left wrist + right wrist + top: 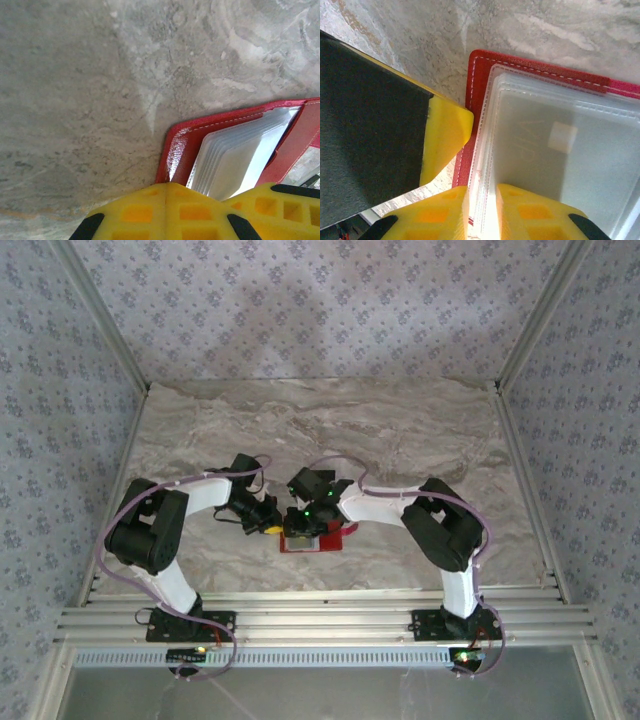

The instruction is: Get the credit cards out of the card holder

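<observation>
The red card holder (318, 541) lies open on the marble table, near the front middle. Its stack of clear plastic sleeves (560, 150) sits inside the red cover (476, 85). My right gripper (482, 189) is part open over the near edge of that sleeve stack, one yellow finger on each side. My left gripper (166, 185) is shut with nothing between its fingers, its tips resting at the corner of the red cover (180, 150). Seen from above, both grippers meet over the holder, left gripper (270, 528) and right gripper (299, 519). The credit cards are hidden inside the sleeves.
The marble tabletop (330, 430) stretches behind the holder to patterned walls on three sides. A metal rail (320, 620) carrying both arm bases runs along the near edge. The left gripper's yellow finger (445, 135) stands close beside the holder in the right wrist view.
</observation>
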`<action>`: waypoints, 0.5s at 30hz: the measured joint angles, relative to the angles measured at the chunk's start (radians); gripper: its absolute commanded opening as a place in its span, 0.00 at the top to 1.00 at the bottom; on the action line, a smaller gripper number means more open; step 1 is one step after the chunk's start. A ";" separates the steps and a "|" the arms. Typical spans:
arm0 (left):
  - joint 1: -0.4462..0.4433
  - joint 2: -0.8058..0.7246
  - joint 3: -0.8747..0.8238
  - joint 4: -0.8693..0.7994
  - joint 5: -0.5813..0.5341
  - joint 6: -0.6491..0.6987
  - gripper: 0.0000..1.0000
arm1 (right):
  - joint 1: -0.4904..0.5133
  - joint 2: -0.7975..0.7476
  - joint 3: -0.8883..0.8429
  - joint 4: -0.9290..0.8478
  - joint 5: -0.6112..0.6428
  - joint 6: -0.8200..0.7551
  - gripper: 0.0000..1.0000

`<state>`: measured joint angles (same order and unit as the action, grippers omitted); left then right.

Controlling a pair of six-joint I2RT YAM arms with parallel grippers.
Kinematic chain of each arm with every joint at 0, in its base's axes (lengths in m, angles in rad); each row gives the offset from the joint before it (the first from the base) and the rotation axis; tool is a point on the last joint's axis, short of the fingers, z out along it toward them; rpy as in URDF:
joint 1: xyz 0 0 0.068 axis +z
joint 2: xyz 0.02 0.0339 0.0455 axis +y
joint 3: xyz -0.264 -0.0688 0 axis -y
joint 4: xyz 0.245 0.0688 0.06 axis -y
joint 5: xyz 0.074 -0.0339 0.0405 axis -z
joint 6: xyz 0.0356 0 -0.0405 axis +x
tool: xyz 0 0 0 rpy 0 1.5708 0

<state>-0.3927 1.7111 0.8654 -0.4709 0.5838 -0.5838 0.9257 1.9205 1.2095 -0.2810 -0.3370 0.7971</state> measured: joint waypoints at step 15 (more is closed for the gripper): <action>0.000 0.006 0.011 -0.017 -0.004 0.011 0.94 | 0.010 -0.001 0.085 -0.232 0.159 -0.029 0.54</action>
<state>-0.3927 1.7172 0.8764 -0.4881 0.5797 -0.5728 0.9352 1.9198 1.2949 -0.5133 -0.1780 0.7677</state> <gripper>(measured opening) 0.066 0.435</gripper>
